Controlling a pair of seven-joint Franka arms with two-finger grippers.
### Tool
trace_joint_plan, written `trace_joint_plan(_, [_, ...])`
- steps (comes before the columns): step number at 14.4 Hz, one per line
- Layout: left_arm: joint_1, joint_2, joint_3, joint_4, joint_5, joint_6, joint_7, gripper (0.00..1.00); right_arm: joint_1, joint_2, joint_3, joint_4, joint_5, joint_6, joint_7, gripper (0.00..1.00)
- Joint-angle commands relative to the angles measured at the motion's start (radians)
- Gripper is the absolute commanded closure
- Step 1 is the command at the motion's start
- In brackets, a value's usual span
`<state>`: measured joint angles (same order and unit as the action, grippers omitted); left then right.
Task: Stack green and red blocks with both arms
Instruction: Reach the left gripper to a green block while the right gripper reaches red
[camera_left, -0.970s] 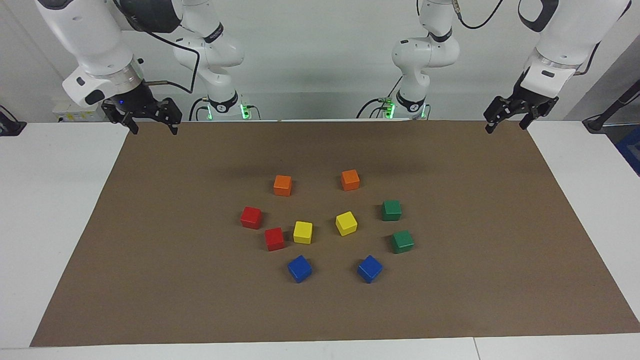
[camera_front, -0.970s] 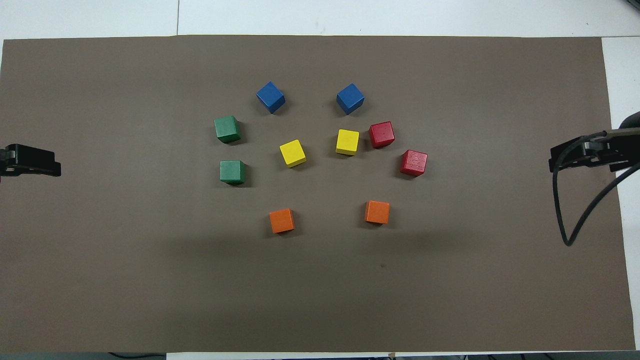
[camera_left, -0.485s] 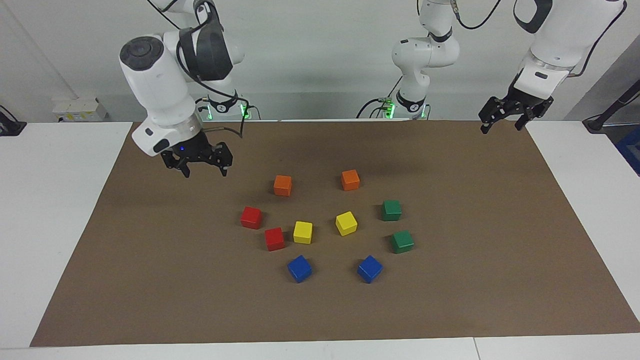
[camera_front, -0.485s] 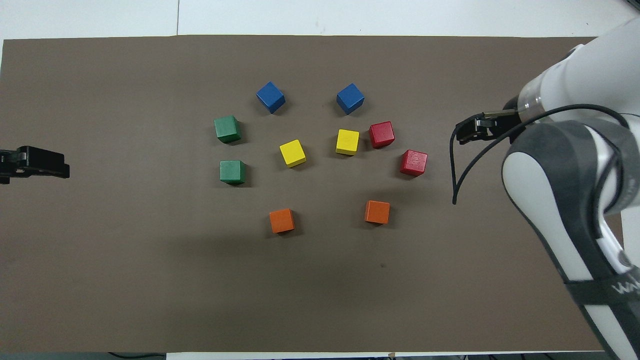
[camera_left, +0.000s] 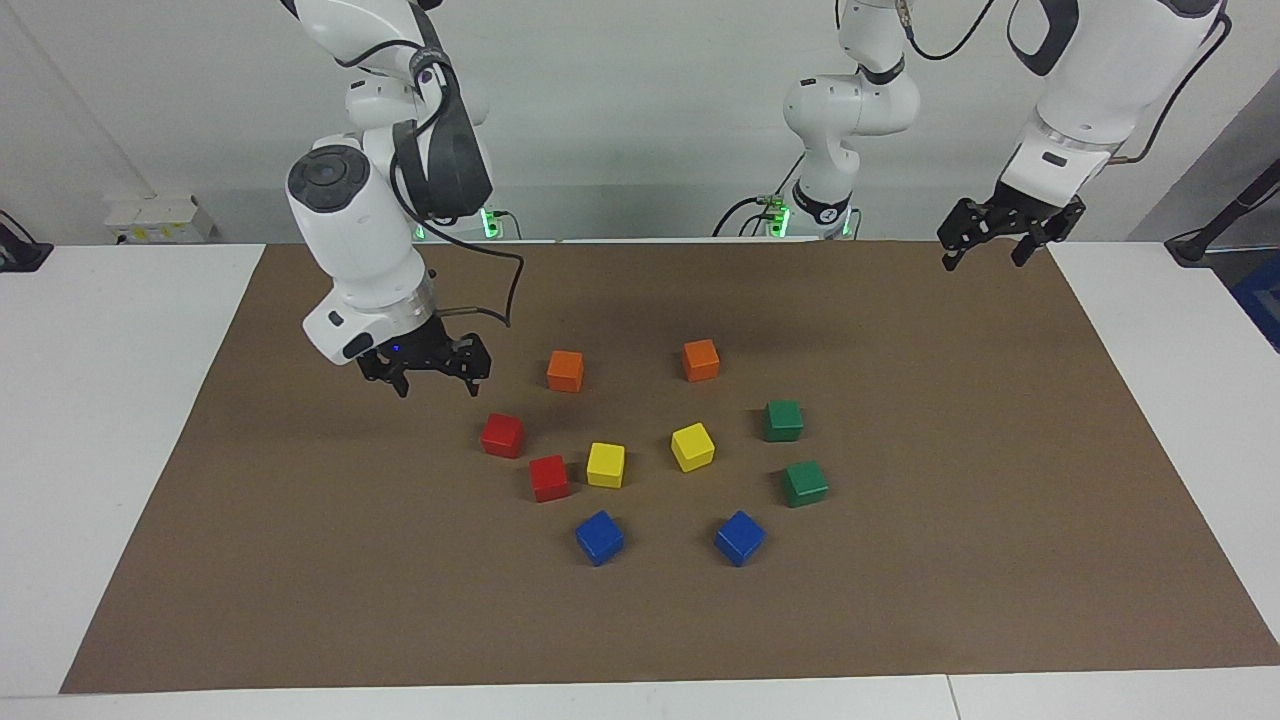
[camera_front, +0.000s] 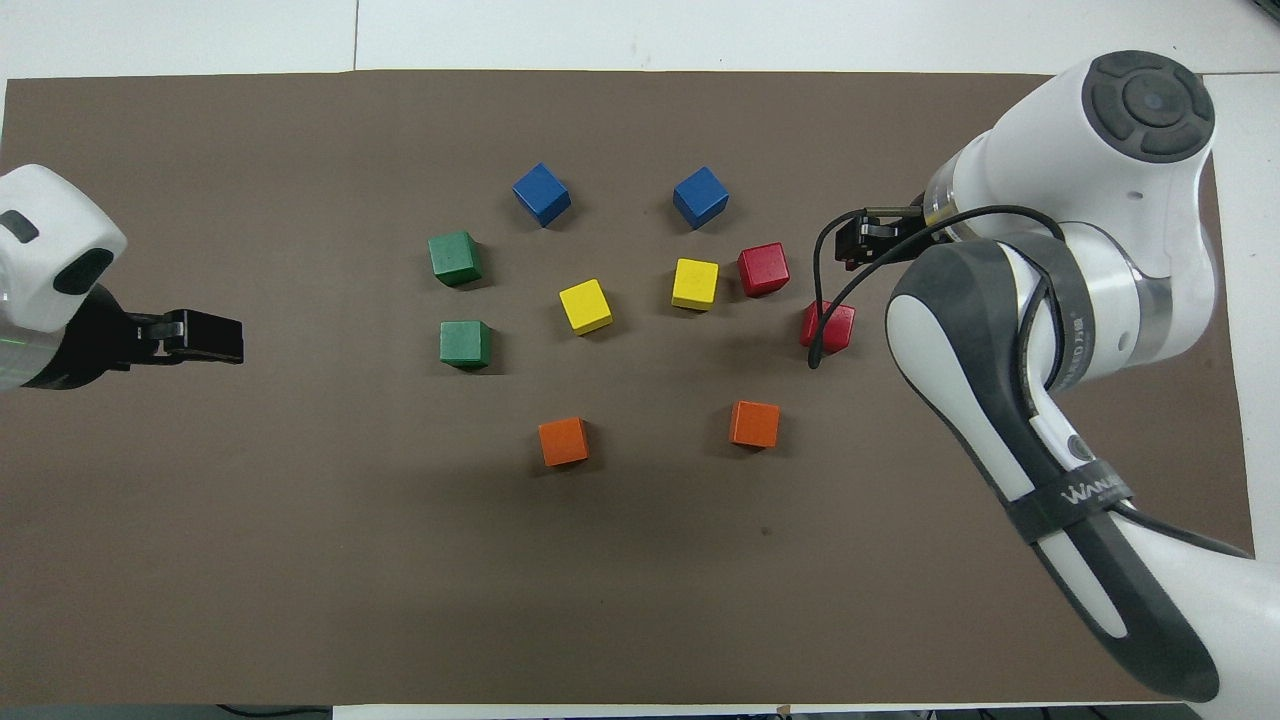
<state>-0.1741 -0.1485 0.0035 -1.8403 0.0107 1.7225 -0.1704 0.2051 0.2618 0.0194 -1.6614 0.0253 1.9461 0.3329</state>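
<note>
Two red blocks (camera_left: 502, 435) (camera_left: 549, 477) lie on the brown mat toward the right arm's end, also seen from overhead as red blocks (camera_front: 764, 269) (camera_front: 828, 326). Two green blocks (camera_left: 782, 420) (camera_left: 805, 483) lie toward the left arm's end, the same green blocks (camera_front: 455, 258) (camera_front: 465, 343) from overhead. All of them rest singly on the mat. My right gripper (camera_left: 435, 383) (camera_front: 855, 243) hangs open and empty well above the mat, close beside the first red block. My left gripper (camera_left: 983, 258) (camera_front: 215, 337) is raised, open and empty over the mat's edge at the left arm's end.
Two orange cubes (camera_left: 565, 370) (camera_left: 700, 360) sit nearest the robots. Two yellow cubes (camera_left: 605, 465) (camera_left: 692, 446) lie in the middle and two blue cubes (camera_left: 599, 537) (camera_left: 740, 537) farthest out. The brown mat (camera_left: 300, 560) covers the white table.
My right arm has swung in from the mat's corner and hangs high beside the red blocks. My left gripper has drifted a little inward over the mat. No block has moved.
</note>
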Motion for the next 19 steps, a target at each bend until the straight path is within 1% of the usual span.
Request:
trace_joint_plan(1, [-0.045, -0.077, 0.012, -0.114, -0.001, 0.066, -0.037, 0.0, 0.007, 0.03, 0.001, 0.006, 0.002, 0.027, 0.046, 0.09])
trace_joint_plan(3, [-0.051, -0.086, 0.01, -0.135, -0.005, 0.074, -0.038, 0.0, 0.019, 0.042, 0.001, -0.001, 0.002, 0.06, 0.066, 0.09])
trace_joint_plan(5, [-0.053, -0.114, 0.01, -0.198, -0.047, 0.149, -0.053, 0.0, 0.036, 0.071, 0.001, -0.003, 0.002, 0.114, 0.11, 0.11])
trace_joint_plan(6, [-0.067, -0.115, 0.01, -0.226, -0.055, 0.185, -0.082, 0.0, 0.052, 0.088, 0.001, 0.0, 0.002, 0.123, 0.13, 0.11])
trace_joint_plan(7, [-0.105, -0.102, 0.012, -0.238, -0.055, 0.212, -0.099, 0.0, 0.056, 0.094, 0.001, -0.001, 0.002, 0.142, 0.15, 0.12])
trace_joint_plan(10, [-0.143, -0.033, 0.01, -0.244, -0.064, 0.268, -0.098, 0.0, 0.056, 0.119, 0.001, -0.003, 0.002, 0.151, 0.155, 0.12])
trace_joint_plan(13, [-0.202, 0.085, 0.012, -0.232, -0.069, 0.328, -0.106, 0.0, 0.054, 0.139, 0.001, -0.02, 0.001, 0.189, 0.156, 0.13])
trace_joint_plan(15, [-0.206, 0.142, 0.01, -0.217, -0.069, 0.37, -0.106, 0.0, 0.054, 0.139, 0.001, -0.021, 0.001, 0.185, 0.156, 0.13])
trace_joint_plan(16, [-0.208, 0.182, 0.01, -0.194, -0.071, 0.38, -0.104, 0.0, 0.05, 0.137, 0.001, -0.029, 0.001, 0.186, 0.156, 0.13])
trace_joint_plan(19, [-0.212, 0.262, 0.012, -0.163, -0.115, 0.436, -0.11, 0.0, 0.042, 0.134, 0.001, -0.035, 0.001, 0.183, 0.156, 0.12])
